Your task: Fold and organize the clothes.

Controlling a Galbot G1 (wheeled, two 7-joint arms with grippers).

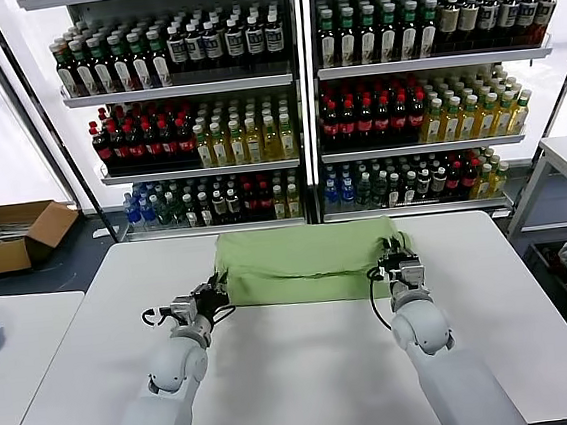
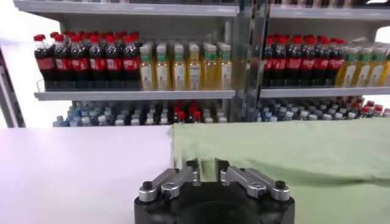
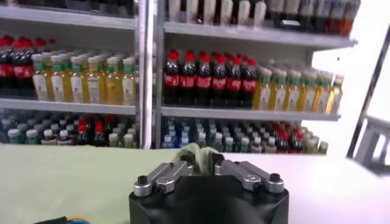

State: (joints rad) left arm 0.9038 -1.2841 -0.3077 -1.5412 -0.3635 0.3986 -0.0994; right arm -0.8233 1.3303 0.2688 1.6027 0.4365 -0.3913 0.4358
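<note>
The scene is bright and evenly lit. Strong white daylight comes from behind the shelves (image 1: pixel 298 101), and the areas on both sides of them are washed out. The white worktop (image 1: pixel 309 371) shows only soft, weak shadows below the arms. In both wrist views the bottles on the shelves look a little soft and blurred

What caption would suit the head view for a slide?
Both claws, left and right, open at the near corners of a folded green shirt on a white table.
</note>
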